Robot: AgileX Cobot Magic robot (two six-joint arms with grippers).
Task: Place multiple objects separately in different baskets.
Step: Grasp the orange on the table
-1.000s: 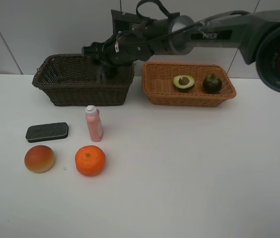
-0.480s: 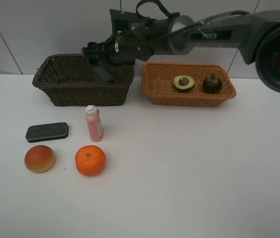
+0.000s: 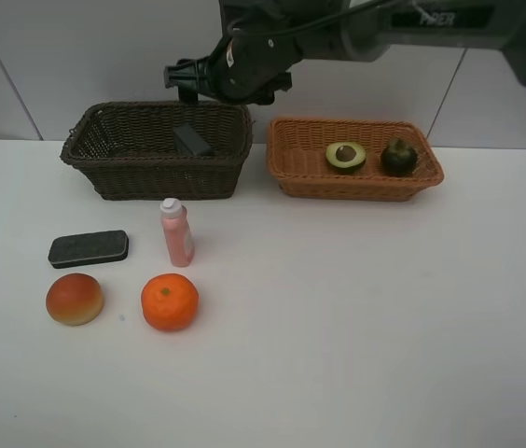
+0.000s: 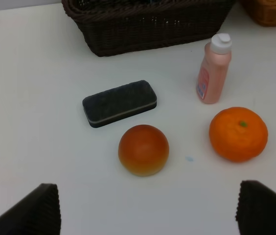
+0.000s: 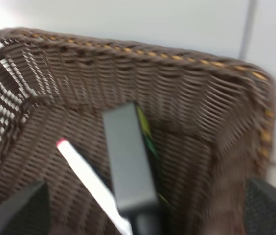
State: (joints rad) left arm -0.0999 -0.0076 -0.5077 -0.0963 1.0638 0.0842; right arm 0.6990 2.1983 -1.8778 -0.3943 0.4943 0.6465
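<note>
My right gripper point(image 3: 182, 75) hangs open and empty above the dark brown basket point(image 3: 156, 173). Below it in the right wrist view point(image 5: 145, 208), a black bottle point(image 5: 128, 164) and a white-pink marker point(image 5: 86, 178) lie inside that basket point(image 5: 211, 122). The bottle point(image 3: 191, 140) also shows from above. A halved avocado point(image 3: 345, 155) and a dark mangosteen point(image 3: 398, 156) sit in the light basket point(image 3: 356, 187). On the table are a pink bottle point(image 3: 176, 233), an eraser point(image 3: 89, 248), a peach-coloured fruit point(image 3: 75, 299) and an orange point(image 3: 170, 301). My left gripper point(image 4: 148, 200) is open, high above the table.
The left wrist view also shows the eraser point(image 4: 120, 103), the orange point(image 4: 238, 133), the upright pink bottle point(image 4: 213, 68) and the dark basket's wall point(image 4: 148, 29). The white table point(image 3: 366, 327) runs to the wall behind the baskets.
My right gripper has let go of the black bottle in the dark basket, opened wider and risen up out of the basket. The items on the table have not moved.
</note>
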